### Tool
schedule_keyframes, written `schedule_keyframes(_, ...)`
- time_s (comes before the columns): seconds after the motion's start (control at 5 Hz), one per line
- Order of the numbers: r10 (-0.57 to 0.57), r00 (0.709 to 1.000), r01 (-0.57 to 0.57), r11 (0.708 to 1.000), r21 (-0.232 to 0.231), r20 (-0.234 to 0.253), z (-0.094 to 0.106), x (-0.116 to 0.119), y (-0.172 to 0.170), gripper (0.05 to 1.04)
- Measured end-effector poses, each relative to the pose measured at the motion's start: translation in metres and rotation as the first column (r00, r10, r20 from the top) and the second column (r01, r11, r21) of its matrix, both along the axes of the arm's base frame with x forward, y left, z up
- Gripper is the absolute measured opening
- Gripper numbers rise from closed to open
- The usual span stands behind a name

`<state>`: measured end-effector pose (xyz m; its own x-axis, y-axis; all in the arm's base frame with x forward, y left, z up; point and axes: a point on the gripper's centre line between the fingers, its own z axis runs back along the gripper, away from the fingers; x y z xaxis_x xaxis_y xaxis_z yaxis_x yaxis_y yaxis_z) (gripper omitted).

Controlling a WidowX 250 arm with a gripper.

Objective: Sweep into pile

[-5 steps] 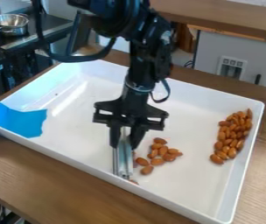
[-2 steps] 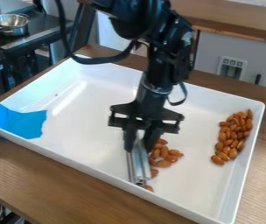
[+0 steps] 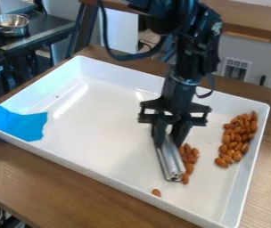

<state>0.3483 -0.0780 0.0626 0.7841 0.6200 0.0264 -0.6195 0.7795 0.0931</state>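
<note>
Black gripper (image 3: 168, 141) over white tray (image 3: 102, 124), claw pinching slanted silver bar (image 3: 172, 164). Small almond cluster (image 3: 188, 157) just right of bar; larger almond pile (image 3: 237, 137) near tray's right wall; lone almond (image 3: 156, 193) near front wall.

Glossy black arm (image 3: 187, 60) — a thick black cable (image 3: 125, 57) looping above the black gripper (image 3: 166, 137), its crossbar (image 3: 174, 117) cut with openings.

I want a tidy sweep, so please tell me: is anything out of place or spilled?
Yes: one almond lies alone near the front wall of the tray, away from the pile at right and the group beside the metal bar, so it looks stray.
</note>
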Motion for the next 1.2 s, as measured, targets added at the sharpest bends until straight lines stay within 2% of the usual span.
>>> schedule_keyframes(0.4,0.032,0.999,-0.031,0.999,-0.038,0.02,0.004,0.033,-0.025,0.361)
schedule_keyframes(0.6,0.029,0.999,-0.027,0.997,-0.07,0.026,0.014,0.038,-0.033,0.361)
schedule_keyframes(0.8,0.025,0.999,-0.02,0.994,-0.109,0.036,0.032,0.027,-0.026,0.361)
schedule_keyframes(1.0,0.067,0.996,-0.059,0.989,-0.135,0.051,0.058,0.005,0.004,0.361)
schedule_keyframes(1.2,0.11,0.994,-0.109,0.989,-0.097,0.0,0.048,-0.019,0.018,0.361)
